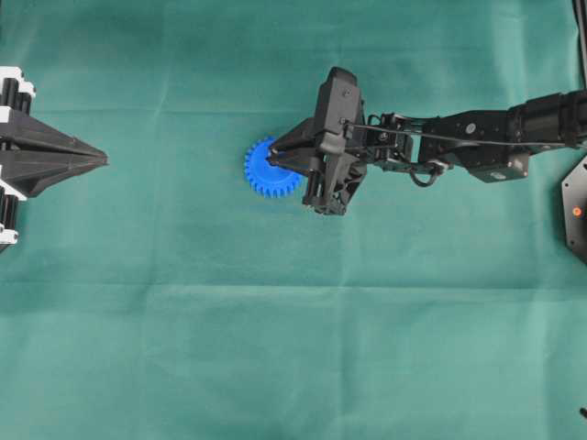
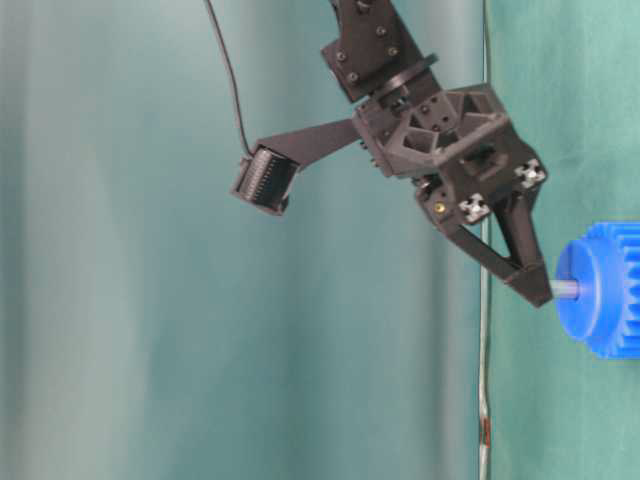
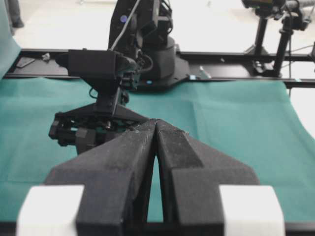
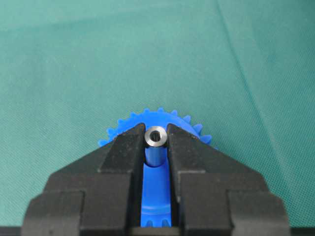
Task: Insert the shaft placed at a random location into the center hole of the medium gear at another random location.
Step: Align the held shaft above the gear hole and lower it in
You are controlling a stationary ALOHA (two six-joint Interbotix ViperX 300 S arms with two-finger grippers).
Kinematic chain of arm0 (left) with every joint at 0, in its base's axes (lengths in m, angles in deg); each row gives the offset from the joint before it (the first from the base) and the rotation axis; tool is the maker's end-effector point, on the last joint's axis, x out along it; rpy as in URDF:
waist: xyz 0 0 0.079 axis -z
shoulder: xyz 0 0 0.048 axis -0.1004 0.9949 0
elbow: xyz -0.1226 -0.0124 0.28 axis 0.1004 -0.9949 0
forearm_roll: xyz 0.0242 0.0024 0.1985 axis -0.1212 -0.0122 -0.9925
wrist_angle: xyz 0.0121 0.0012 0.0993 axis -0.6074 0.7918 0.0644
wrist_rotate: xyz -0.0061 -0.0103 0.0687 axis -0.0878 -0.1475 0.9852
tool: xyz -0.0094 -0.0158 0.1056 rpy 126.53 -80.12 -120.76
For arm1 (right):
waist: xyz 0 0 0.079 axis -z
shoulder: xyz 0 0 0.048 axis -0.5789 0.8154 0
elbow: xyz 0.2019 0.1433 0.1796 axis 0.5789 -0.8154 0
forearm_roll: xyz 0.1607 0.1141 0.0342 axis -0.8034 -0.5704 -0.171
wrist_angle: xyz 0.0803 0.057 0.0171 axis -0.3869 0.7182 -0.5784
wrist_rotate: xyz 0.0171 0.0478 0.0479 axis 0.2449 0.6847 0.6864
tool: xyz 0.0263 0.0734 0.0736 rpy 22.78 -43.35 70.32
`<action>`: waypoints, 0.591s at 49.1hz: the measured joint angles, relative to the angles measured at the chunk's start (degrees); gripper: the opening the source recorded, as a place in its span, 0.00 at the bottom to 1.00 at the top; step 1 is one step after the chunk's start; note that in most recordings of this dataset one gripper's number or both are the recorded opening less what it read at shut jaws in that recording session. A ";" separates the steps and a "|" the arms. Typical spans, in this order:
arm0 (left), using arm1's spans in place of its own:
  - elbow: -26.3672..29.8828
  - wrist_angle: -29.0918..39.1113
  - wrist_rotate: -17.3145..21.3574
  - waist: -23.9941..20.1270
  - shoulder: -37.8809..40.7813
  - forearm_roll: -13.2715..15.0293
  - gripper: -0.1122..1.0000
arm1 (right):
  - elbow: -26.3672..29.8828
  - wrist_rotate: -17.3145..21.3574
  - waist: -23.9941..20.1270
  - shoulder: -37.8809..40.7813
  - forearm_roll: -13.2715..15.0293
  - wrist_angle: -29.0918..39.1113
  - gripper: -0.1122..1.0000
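Note:
The blue medium gear lies flat on the green cloth near the middle of the table. My right gripper reaches over it from the right and is shut on the shaft, a short silver pin held upright between the fingertips. In the table-level view the shaft runs from the fingertips into the raised hub of the gear. The center hole is hidden by the shaft. In the right wrist view the blue gear fills the gap under the fingers. My left gripper rests shut at the left edge, far from the gear.
Green cloth covers the whole table. A black fixture with an orange dot sits at the right edge. In the left wrist view the right arm stands ahead, with its base and a black rail behind it.

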 measured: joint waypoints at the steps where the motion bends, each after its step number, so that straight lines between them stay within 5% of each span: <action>1: 0.00 0.00 0.00 0.09 0.00 0.00 0.10 | 0.00 -0.09 0.00 0.09 0.00 0.00 0.22; 29: 0.00 0.97 0.00 0.00 0.00 0.00 0.10 | 0.00 -0.09 -0.09 1.49 0.00 -0.09 0.22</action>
